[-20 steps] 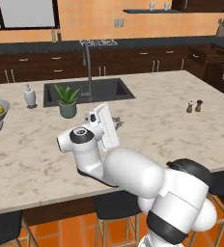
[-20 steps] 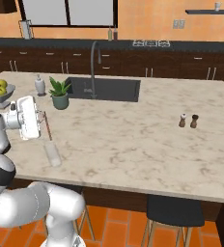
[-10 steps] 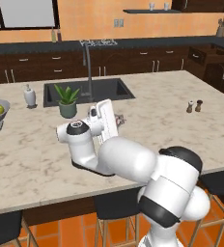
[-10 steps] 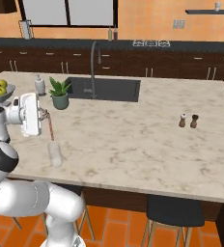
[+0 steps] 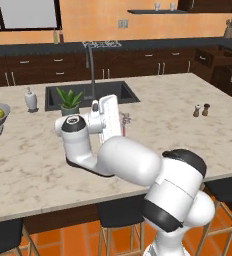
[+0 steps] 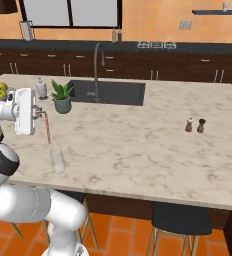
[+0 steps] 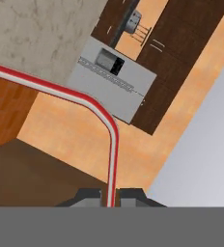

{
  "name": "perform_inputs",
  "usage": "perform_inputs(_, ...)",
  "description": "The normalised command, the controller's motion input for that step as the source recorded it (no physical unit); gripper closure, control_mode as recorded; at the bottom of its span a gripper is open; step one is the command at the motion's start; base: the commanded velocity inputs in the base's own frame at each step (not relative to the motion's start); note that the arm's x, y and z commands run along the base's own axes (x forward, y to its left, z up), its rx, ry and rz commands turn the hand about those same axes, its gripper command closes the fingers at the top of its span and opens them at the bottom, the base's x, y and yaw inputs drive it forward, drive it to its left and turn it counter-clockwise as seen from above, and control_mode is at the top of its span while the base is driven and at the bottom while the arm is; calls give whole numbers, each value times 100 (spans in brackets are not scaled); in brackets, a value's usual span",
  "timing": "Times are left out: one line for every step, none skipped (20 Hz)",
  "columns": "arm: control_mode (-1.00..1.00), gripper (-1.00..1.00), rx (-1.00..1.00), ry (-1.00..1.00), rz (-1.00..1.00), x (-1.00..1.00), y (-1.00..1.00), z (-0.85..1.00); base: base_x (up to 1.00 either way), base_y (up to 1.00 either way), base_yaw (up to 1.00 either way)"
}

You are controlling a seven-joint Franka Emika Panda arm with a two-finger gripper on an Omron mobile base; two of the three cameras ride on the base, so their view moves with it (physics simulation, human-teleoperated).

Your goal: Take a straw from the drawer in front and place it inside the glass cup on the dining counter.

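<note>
One end effector (image 6: 38,112) pinches the straw (image 6: 48,131) just above the glass cup (image 6: 57,159) near the dining counter (image 6: 138,135) edge.

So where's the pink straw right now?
The thin pink-red straw is pinched in the robot's fingers, hanging down just above the small clear glass cup at the left of the beige marbled counter in the right base view.

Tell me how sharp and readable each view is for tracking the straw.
Right base view: soft render, even light, straw a thin red line above the faint glass cup. Left base view: the arm hides most of it. Hand view: straw large and crisp, background tilted.
</note>
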Motion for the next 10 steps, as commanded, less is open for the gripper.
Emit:
perform_inputs(-100,100,-4,0,-19,-52,-11,0,0,0,0)
perform_inputs(-100,100,-3,0,-19,-56,-19,-5,0,0,0)
perform_inputs(-100,100,-4,0,-19,-48,-15,-6,0,0,0)
perform_inputs(-100,100,-5,0,-17,-29,-14,-7,0,0,0)
perform_inputs(-100,100,-5,0,-15,-8,-10,-9,0,0,0)
perform_inputs(-100,100,-5,0,-12,0,-4,-7,0,0,0)
perform_inputs(-100,100,-3,0,-9,0,0,-6,0,0,0)
perform_inputs(-100,100,-1,0,-5,0,0,-11,0,0,0)
perform_inputs(-100,100,0,0,-3,0,0,-10,0,0,0)
perform_inputs(-100,100,0,0,-2,0,0,-11,0,0,0)
